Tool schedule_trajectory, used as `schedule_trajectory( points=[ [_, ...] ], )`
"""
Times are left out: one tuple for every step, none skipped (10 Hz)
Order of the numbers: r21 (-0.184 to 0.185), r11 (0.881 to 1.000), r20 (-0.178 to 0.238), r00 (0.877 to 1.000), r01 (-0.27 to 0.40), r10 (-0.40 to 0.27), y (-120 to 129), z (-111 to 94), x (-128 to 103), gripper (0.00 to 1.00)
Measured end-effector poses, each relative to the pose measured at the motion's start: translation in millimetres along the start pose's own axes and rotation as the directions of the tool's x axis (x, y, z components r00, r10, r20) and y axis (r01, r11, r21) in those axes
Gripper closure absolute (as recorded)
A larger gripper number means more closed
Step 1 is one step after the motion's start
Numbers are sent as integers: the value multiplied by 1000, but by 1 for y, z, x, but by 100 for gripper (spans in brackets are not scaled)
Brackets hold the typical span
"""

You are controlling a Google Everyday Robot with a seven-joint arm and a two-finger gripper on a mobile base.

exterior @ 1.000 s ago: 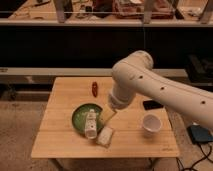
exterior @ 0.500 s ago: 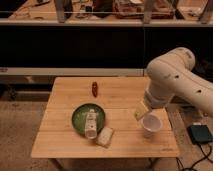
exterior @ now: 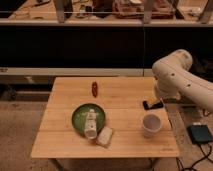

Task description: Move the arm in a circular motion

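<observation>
Arm point(exterior: 181, 75) stood over the table's point(exterior: 65, 102) right edge, sloping down-left to the gripper point(exterior: 159, 103), beside a dark object point(exterior: 148, 105) and just behind the cup point(exterior: 151, 124). Couldn't tell gripper state. Plate point(exterior: 78, 116) lay well left, so I'd sweep the circle that way.

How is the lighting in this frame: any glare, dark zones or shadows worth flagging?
Camera view: warm, dim light; the wooden table is evenly lit, the shelving behind it nearly black. Same view: the glossy white arm carries soft highlights, no harsh glare. The gripper hangs above the table's right edge, by a small dark object.
</observation>
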Motion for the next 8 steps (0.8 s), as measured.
schedule_trajectory(
  points=[
    [-31, 999, -7, 1000, -25, 24, 4, 18, 24, 20],
    [-50, 998, -17, 999, -36, 35, 2, 30, 48, 20],
    [-54, 998, -28, 999, -38, 36, -4, 35, 67, 20],
    [-52, 998, -38, 999, -32, 30, -16, 38, 87, 20],
    [-42, 999, -49, 999, -15, 13, -36, 40, 109, 20],
    [-29, 1000, -57, 998, 2, -4, -52, 39, 122, 20],
    [-9, 1000, -65, 998, 23, -24, -72, 38, 135, 20],
    [31, 998, -79, 996, 53, -50, -99, 32, 146, 20]
  ],
)
